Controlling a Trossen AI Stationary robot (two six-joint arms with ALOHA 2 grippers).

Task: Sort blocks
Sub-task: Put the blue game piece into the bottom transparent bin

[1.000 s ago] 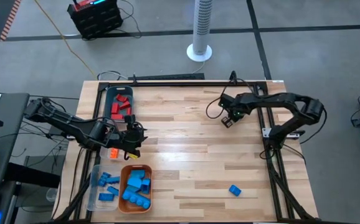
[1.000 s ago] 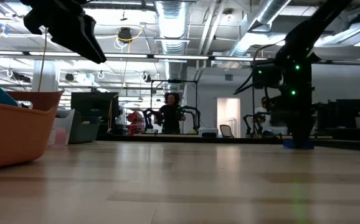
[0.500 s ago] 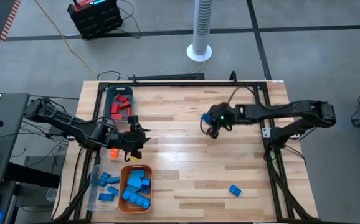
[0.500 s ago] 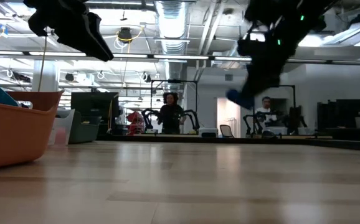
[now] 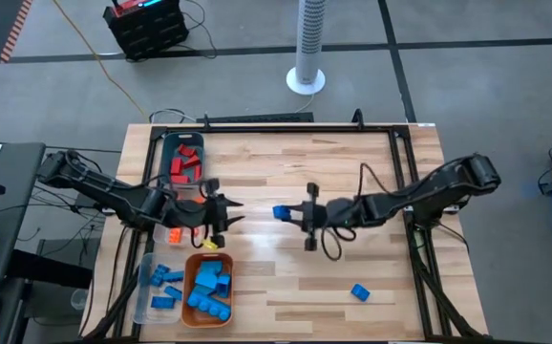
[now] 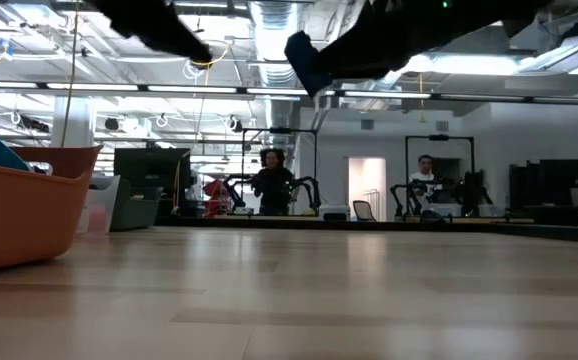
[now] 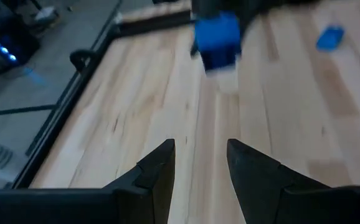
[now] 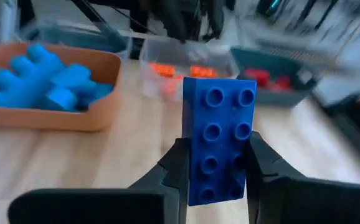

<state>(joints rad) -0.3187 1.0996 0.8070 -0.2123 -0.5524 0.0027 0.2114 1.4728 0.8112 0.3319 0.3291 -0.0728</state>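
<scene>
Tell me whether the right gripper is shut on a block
Shut on a dark blue block: the right gripper clamps its sides between both fingers, held above the table.

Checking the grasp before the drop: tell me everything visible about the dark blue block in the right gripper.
The dark blue block is a glossy plastic brick with eight round studs in two rows of four. The right gripper is shut on its lower long sides, one finger on each. It is held in the air above mid-table, clear of the wood, facing the left gripper. Nothing else touches it.

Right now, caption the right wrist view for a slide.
Right gripper holds a dark blue studded block upright, facing the orange tray of light blue blocks.
</scene>
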